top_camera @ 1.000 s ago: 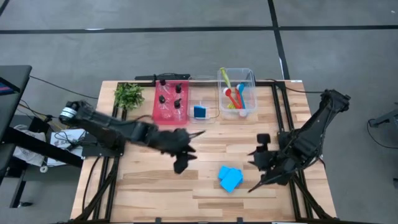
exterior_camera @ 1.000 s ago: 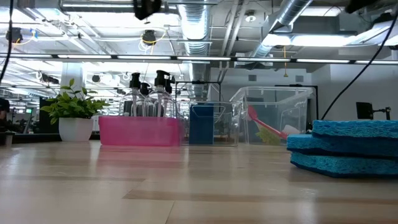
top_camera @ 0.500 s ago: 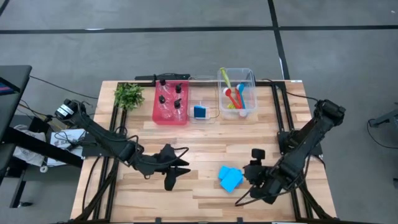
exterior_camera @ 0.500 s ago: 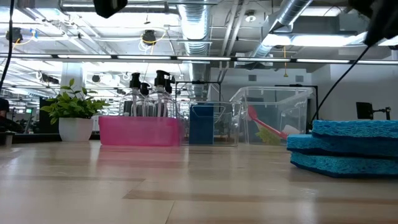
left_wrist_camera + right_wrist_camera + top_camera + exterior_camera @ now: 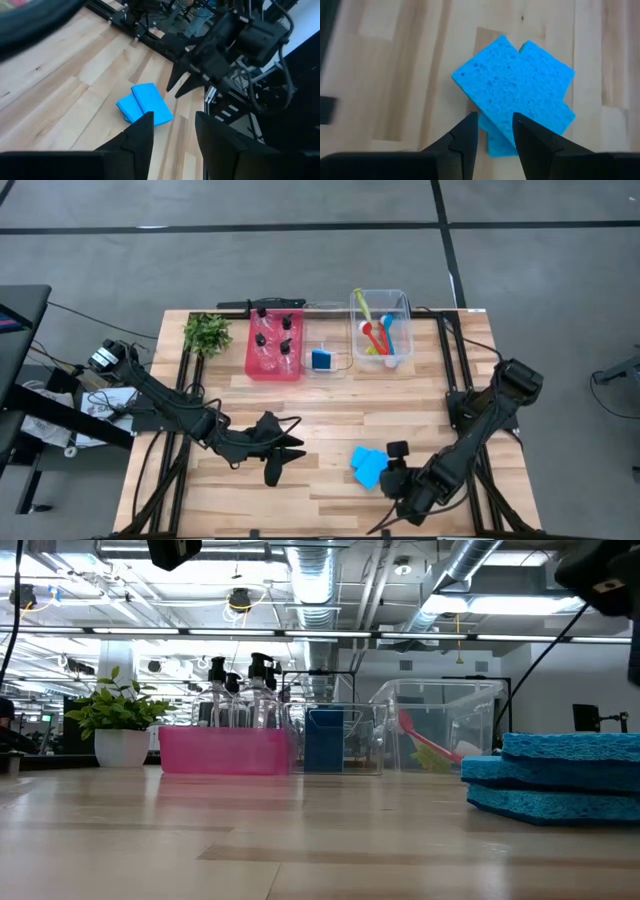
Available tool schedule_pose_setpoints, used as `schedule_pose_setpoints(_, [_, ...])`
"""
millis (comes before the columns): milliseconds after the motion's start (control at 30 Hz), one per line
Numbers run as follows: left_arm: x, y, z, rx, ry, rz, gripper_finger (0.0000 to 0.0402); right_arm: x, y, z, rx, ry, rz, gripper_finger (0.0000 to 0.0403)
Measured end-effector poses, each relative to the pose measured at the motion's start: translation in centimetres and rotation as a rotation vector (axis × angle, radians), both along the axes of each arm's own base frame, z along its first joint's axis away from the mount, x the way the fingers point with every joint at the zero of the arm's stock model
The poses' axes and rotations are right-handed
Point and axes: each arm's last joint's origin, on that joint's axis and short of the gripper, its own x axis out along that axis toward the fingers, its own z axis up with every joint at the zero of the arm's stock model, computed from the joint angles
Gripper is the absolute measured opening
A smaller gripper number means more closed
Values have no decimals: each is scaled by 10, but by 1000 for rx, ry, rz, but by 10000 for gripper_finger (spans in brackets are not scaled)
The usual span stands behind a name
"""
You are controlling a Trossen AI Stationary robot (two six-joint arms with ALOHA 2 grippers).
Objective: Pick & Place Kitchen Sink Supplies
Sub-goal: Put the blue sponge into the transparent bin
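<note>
Hovering narrowly parted, the right hand (image 5: 492,131) overlooks stacked blue sponges (image 5: 517,92); left hand (image 5: 172,131) waits open over bare counter (image 5: 250,400).

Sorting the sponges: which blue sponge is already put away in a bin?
The single blue sponge standing in the small clear bin between the red and large clear bins; the other sponges lie stacked on the bare table.

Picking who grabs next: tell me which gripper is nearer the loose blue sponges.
Right. The right gripper hovers beside the blue sponges, at their front edge; the left gripper sits farther away across bare table.
</note>
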Motion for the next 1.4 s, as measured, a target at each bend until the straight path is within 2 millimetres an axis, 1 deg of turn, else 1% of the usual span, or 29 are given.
schedule_pose_setpoints(233, [0, 0, 0, 1, 0, 2, 145, 9, 3, -18, -116, 46, 95, 115])
schedule_pose_setpoints(467, [0, 0, 0, 0, -1, 2, 145, 16, 1, -30, -142, 83, 81, 115])
schedule_pose_setpoints(633, [0, 0, 0, 0, -1, 2, 145, 20, -2, -31, -136, 93, 66, 112])
schedule_pose_setpoints(700, [0, 0, 0, 0, -1, 2, 145, 21, -4, -31, -135, 92, 61, 104])
schedule_pose_setpoints(800, [0, 0, 0, 0, -2, 3, 145, 22, -4, -31, -134, 94, 61, 81])
schedule_pose_setpoints(1000, [0, 0, 0, 0, -2, 2, 145, 23, -5, -31, -132, 98, 57, 9])
schedule_pose_setpoints(1133, [0, 0, 0, 0, -2, 2, 145, 24, -6, -31, -118, 109, 58, 10])
schedule_pose_setpoints(1233, [0, 0, 1, 3, -2, 1, 145, 23, -6, -30, -119, 112, 60, 2])
schedule_pose_setpoints(1400, [0, 0, 1, 3, -2, 1, 145, 28, -1, -19, -117, 92, 98, 1])
